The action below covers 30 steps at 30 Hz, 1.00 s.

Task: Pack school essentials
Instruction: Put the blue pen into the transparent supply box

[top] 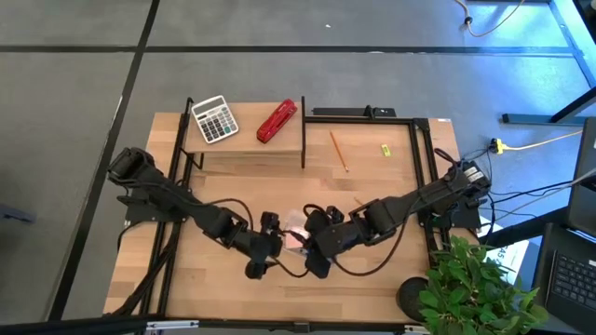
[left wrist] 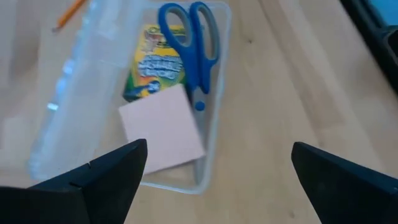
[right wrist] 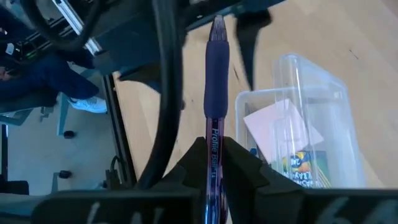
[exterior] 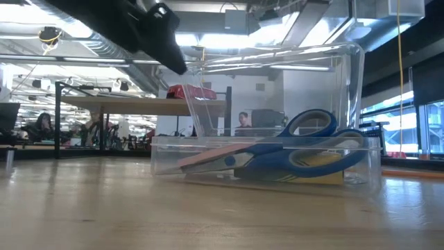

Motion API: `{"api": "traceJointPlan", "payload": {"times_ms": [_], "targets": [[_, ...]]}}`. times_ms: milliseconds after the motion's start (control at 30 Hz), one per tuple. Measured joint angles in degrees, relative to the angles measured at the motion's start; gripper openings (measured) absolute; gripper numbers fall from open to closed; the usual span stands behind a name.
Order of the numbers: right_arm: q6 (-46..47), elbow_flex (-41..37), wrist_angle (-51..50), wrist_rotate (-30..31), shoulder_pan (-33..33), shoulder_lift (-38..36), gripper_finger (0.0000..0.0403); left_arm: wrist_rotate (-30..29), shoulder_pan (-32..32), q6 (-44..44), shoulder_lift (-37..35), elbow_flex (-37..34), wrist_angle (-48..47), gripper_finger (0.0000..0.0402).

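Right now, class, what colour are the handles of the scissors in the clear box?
Blue scissors handles; left wrist view.

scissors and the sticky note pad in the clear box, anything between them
Nothing: in the left wrist view the pink sticky note pad lies right beside the blue scissors blades, both over the crayon pack.

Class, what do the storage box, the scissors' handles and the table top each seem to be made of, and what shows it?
Storage box: clear, glossy plastic; contents show through. Scissors' handles: smooth blue plastic, probably, moulded loops. Table top: pale wood or wood-look laminate, showing grain lines.
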Motion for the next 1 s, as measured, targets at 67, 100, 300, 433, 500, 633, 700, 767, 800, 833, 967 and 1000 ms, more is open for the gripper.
{"api": "traceJointPlan", "payload": {"times_ms": [67,100,300,433,500,633,700,767,800,833,967,1000], "targets": [[0.0,0.0,0.2,0.0,0.3,0.0,0.0037,-0.1,1.0,1.0,0.0,0.0,0.2,0.0393],[0.0,0.0,0.2,0.0,0.5,0.0,0.0037,-0.1,1.5,1.1,0.0,0.0,0.2,0.0393],[0.0,0.0,0.4,0.0,1.3,0.2,0.0037,-0.1,4.1,2.6,0.0,0.0,0.1,0.0393],[0.2,0.0,0.6,0.1,1.4,1.4,0.0037,0.0,5.5,4.1,0.0,0.0,0.0,0.0393],[0.2,0.0,0.3,0.0,1.5,2.3,0.0037,-0.1,6.1,4.1,0.0,0.0,0.0,0.0393],[0.2,0.0,0.5,-0.6,1.5,4.6,0.0037,-0.1,6.9,4.1,0.0,0.0,-0.1,0.0393],[0.2,0.0,0.4,-0.5,1.5,5.7,0.0037,-0.1,7.1,4.1,0.0,0.0,-0.1,0.0393],[0.2,0.0,0.3,-0.5,1.5,6.7,0.0037,-0.1,7.1,4.1,0.0,0.0,-0.1,0.0393],[0.2,0.0,0.2,-0.5,1.5,7.3,0.0037,-0.1,7.1,4.1,0.0,0.0,-0.1,0.0393],[0.2,0.0,-0.1,-0.5,1.5,7.8,0.0037,-0.1,7.1,4.1,0.0,0.0,-0.1,0.0393],[1.8,0.0,-4.4,-0.5,1.5,9.5,0.0037,-0.1,7.1,4.1,0.0,0.0,-0.2,0.0393],[2.8,0.0,-5.9,-0.5,1.5,9.8,0.0037,-0.1,7.1,4.1,0.0,0.0,-0.2,0.0393]]}}
